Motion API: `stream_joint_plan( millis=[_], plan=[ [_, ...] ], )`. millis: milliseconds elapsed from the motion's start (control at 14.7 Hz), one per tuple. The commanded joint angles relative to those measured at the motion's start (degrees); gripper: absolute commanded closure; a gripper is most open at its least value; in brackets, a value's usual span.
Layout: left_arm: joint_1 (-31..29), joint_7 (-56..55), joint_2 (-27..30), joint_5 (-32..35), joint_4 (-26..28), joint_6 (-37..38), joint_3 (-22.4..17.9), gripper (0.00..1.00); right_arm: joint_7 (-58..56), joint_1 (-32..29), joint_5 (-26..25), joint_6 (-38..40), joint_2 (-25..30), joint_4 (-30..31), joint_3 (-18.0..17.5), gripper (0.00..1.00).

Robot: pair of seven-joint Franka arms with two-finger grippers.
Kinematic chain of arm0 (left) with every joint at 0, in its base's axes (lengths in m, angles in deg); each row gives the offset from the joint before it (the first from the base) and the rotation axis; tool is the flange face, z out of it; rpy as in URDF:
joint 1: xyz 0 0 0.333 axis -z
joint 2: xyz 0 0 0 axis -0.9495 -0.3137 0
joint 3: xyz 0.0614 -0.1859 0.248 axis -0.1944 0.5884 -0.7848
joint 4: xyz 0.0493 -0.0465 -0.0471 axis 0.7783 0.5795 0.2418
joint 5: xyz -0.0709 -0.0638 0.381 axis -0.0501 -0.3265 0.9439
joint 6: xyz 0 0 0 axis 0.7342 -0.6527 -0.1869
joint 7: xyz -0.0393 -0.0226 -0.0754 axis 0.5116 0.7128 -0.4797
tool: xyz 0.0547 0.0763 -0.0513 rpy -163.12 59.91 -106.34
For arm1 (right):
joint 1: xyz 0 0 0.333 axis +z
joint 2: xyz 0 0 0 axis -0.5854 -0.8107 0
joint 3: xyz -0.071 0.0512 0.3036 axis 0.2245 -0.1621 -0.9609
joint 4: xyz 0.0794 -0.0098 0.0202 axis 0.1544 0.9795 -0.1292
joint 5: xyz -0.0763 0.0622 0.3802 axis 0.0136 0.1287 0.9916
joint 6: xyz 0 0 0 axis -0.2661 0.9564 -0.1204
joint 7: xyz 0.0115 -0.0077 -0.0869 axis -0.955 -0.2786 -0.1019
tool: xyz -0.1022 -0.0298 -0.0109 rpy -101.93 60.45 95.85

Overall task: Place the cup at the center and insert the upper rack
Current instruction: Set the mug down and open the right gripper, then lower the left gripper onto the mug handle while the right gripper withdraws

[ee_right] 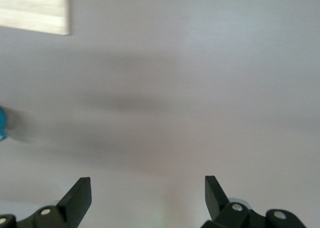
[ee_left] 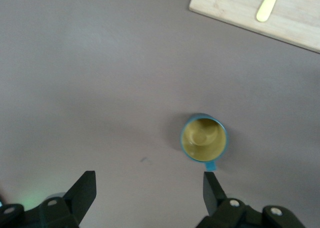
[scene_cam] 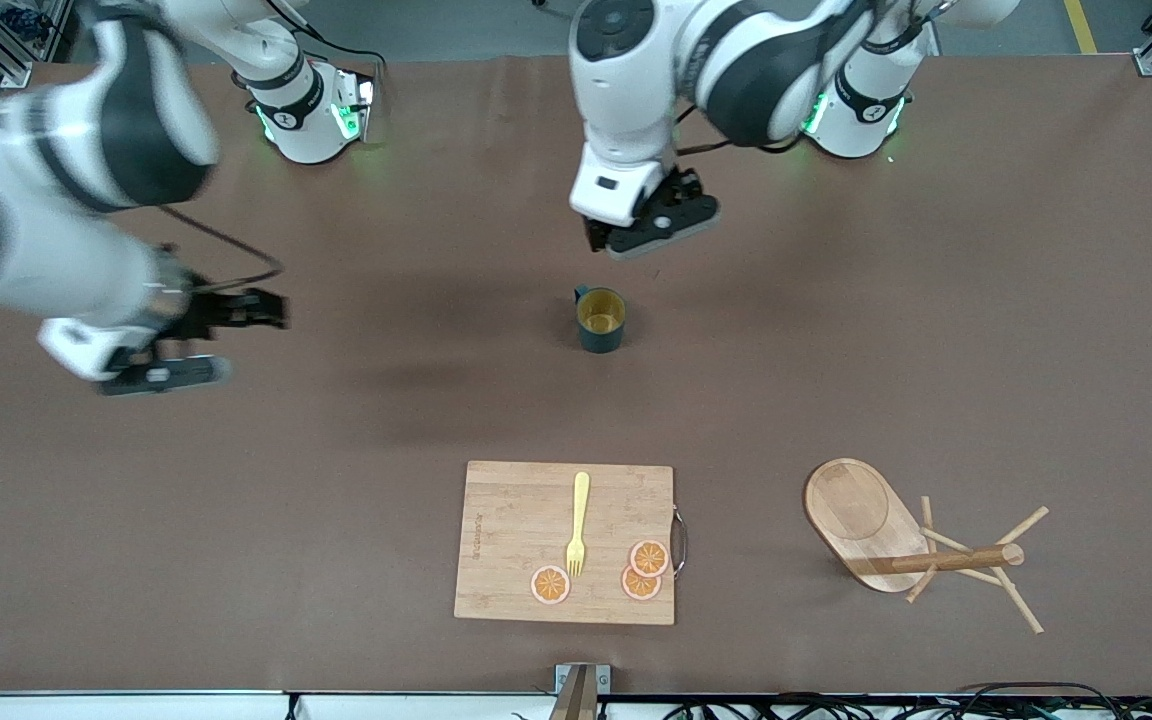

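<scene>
We see the left claw [ee_left: 149, 190] spread apart above the tabletop [scene_cam: 936, 330] just beside the upright cup [scene_cam: 600, 319]; the right claw [ee_right: 148, 195] hangs apart, well away.

The cup [scene_cam: 600, 319] stands upright at mid-table, with the cutting board [scene_cam: 565, 542] nearer the front camera. On the board lie a fork [scene_cam: 577, 524] and three fruit slices [scene_cam: 641, 570] (two of them touching). The upper rack [scene_cam: 921, 547] stands upright beside the board, toward the left arm's end.
</scene>
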Motion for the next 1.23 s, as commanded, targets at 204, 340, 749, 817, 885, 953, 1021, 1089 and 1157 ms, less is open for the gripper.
stream_joint_plan(
  millis=[204,340,749,817,885,953,1021,1089,1157],
  plan=[
    [13.44,-22.71,-12.81,17.87,-5.17,-0.95,-0.22,0.12,-6.44,-9.2,-6.59,7.03,-0.4,-8.47,-1.71,0.0],
    [17.31,-29.3,-16.59,25.6,-5.27,-0.95,-0.58,0.17,-6.44,-10.35,-6.51,7.56,-0.49,-10.22,-1.71,0.0],
    [24.34,-46.11,-26.71,43.64,-5.27,-0.16,-2.24,0.19,-5.91,-10.96,-5.81,7.56,-0.85,-12.08,-1.71,0.0],
    [26.01,-46.65,-26.9,43.92,-5.27,-0.07,-4.07,0.19,-6.09,-12.36,-5.28,7.91,-0.84,-11.91,-1.8,0.0],
    [27.85,-46.74,-27.07,43.92,-5.27,-0.07,-6.01,0.2,-6.35,-12.98,-4.84,8.17,-0.84,-11.64,-1.8,0.0],
    [29.27,-46.83,-27.51,43.92,-5.27,-0.07,-7.85,0.21,-6.53,-13.16,-4.83,8.87,-0.76,-11.47,-1.8,0.0],
    [30.58,-47.0,-27.86,43.92,-5.27,-0.07,-9.44,0.21,-6.53,-13.34,-4.83,9.05,-0.76,-10.94,-1.8,0.0],
    [31.38,-47.35,-28.13,44.01,-5.18,-0.07,-10.32,0.21,-6.61,-13.34,-4.83,9.14,0.11,-9.11,-1.8,0.0],
    [31.91,-47.44,-28.65,44.1,-5.18,0.02,-11.2,0.23,-6.62,-13.25,-4.83,8.62,1.69,-7.53,-1.89,0.0]
  ],
)
